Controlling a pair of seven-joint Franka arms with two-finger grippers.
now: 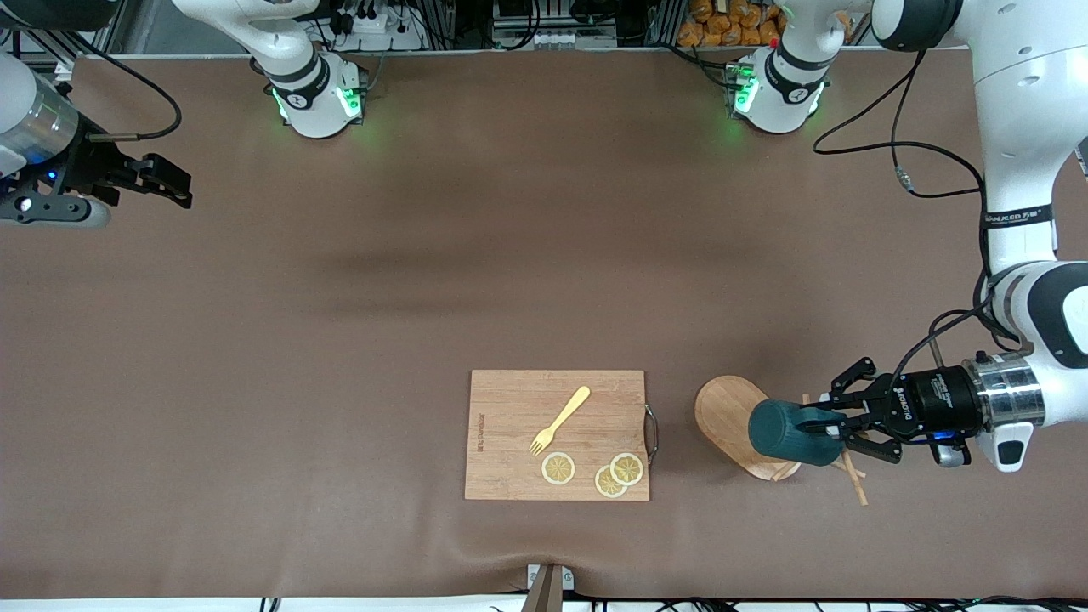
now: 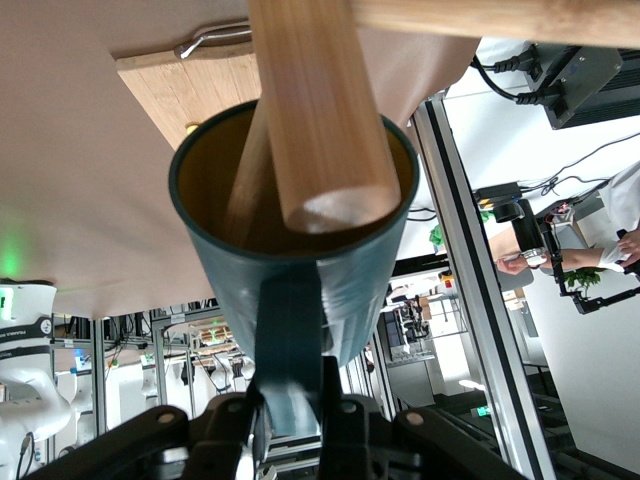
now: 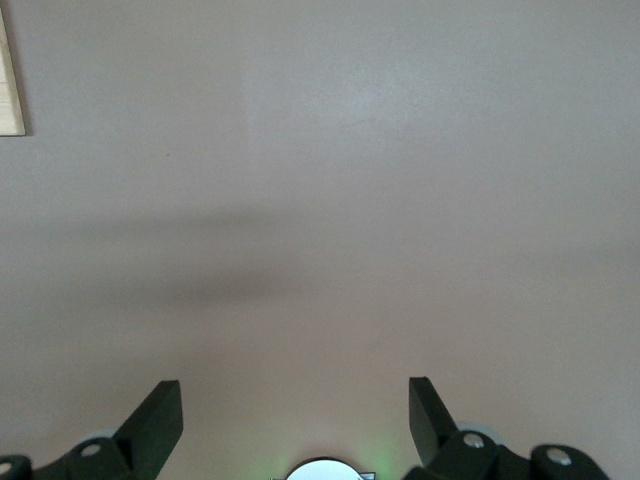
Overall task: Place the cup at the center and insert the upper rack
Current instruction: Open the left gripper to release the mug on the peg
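The dark teal cup [image 1: 786, 433] is held on its side in my left gripper [image 1: 837, 427], which is shut on its small handle [image 2: 290, 340]. The cup is over the wooden mug tree, whose flat oval base [image 1: 727, 412] lies beside the cutting board. Thin pegs [image 1: 854, 483] stick out under the gripper. In the left wrist view the thick post [image 2: 320, 120] crosses the cup's yellow mouth [image 2: 215, 190]. My right gripper [image 1: 174, 183] waits open and empty at the right arm's end of the table [image 3: 295, 400].
A rectangular wooden cutting board [image 1: 510, 425] with a metal handle [image 1: 652, 432] lies near the table's front edge, beside the mug tree. It carries a yellow fork [image 1: 561, 419] and three lemon slices [image 1: 558, 468]. A black cable [image 1: 901, 161] lies by the left arm.
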